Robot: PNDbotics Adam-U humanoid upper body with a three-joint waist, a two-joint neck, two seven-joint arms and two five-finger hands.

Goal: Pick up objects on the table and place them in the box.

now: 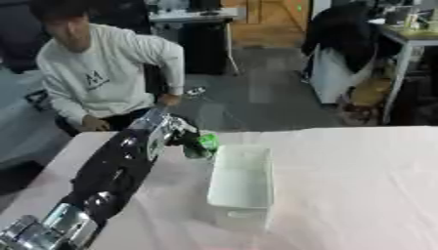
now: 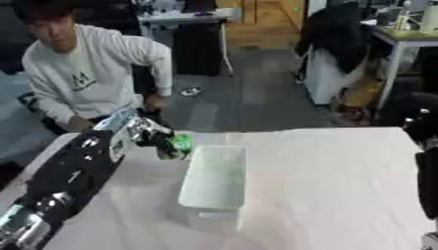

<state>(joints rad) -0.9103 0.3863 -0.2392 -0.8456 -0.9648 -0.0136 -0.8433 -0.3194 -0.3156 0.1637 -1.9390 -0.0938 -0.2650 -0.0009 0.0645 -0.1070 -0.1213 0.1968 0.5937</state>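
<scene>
A white rectangular box [image 1: 242,185] stands on the pale tablecloth near the middle. My left arm reaches in from the lower left, and my left hand [image 1: 181,135] is curled round a small green object [image 1: 206,141] held just left of the box's far left corner. The object's shape is blurred; only its green colour shows. My right hand shows only in the right eye view, at the right edge.
The pale tablecloth [image 1: 351,185] spreads wide to the right of the box. A person sits beyond the table's far left edge, not touching anything on it. Chairs and desks stand farther back.
</scene>
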